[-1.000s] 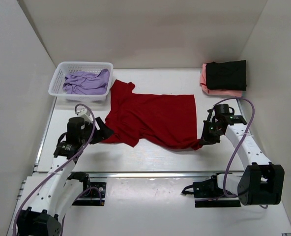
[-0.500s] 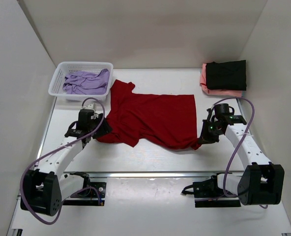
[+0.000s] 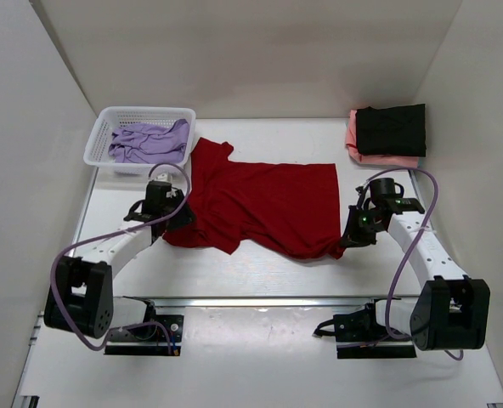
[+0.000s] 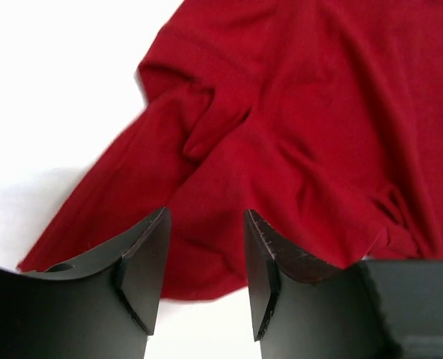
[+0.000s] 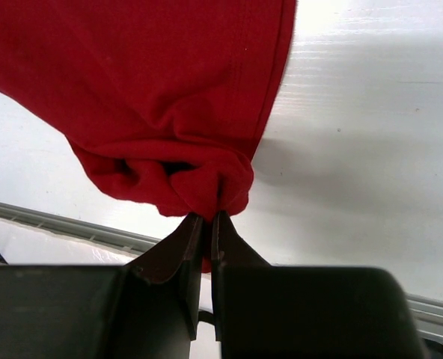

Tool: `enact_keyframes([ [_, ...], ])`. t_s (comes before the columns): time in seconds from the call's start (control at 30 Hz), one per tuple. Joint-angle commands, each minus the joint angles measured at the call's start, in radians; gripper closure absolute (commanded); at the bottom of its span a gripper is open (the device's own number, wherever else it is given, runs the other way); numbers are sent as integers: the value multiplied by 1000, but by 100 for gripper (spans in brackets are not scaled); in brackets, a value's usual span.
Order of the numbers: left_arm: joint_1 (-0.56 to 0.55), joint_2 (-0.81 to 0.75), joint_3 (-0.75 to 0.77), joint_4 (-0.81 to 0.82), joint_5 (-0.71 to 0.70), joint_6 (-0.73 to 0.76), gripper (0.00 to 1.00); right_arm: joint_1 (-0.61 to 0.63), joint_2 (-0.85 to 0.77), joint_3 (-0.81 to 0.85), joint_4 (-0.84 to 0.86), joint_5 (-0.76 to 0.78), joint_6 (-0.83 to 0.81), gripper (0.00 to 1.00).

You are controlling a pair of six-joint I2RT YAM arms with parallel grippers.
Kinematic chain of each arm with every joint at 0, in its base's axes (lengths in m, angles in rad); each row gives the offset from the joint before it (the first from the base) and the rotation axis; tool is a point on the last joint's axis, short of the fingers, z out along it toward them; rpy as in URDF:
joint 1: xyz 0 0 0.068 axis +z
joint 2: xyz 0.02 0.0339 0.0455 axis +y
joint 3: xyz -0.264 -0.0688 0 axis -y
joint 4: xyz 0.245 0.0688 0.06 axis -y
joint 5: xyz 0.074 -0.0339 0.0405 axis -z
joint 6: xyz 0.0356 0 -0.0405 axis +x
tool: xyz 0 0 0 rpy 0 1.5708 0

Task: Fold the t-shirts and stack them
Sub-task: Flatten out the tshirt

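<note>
A bright red t-shirt [image 3: 264,204] lies spread and rumpled across the middle of the table. My right gripper [image 3: 350,240] is shut on its near right corner, a bunched fold [image 5: 206,187] pinched between the fingers. My left gripper [image 3: 173,223] is open at the shirt's near left edge; red cloth [image 4: 281,134] shows beyond and between its fingers. A black shirt [image 3: 392,129] lies folded on a salmon pink one [image 3: 353,136] at the far right. A pale lavender shirt [image 3: 148,140] sits crumpled in the basket.
A white mesh basket [image 3: 102,133] stands at the far left. White walls close in the table on three sides. A grey rail [image 3: 260,301] runs along the near edge by the arm bases.
My left arm has reached down, bringing its open gripper to the red shirt's left edge. My right gripper has held its pinch and barely shifted.
</note>
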Motion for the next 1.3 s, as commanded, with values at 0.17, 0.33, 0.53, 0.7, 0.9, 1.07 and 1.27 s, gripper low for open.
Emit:
enact_keyframes([
  [0.17, -29, 94, 72, 73, -25, 5, 39, 2, 9, 38, 34, -23, 4, 100],
  [0.33, -35, 96, 55, 62, -25, 17, 39, -7, 7, 44, 37, -27, 10, 100],
  [0.53, -25, 73, 47, 76, -21, 14, 59, -7, 13, 43, 39, -30, 14, 100],
  [0.7, -23, 78, 40, 75, -25, 40, 39, -7, 6, 35, 43, -41, 15, 100],
  [0.9, -9, 99, 30, 88, -47, 55, 29, -23, -22, 14, 39, -53, 20, 100],
  [1.07, -17, 108, 26, 111, -9, 28, 59, -23, -31, 8, 43, -55, 21, 100],
  [1.27, -16, 85, -6, 116, 18, 40, 41, -23, -30, 3, 49, -72, 29, 100],
])
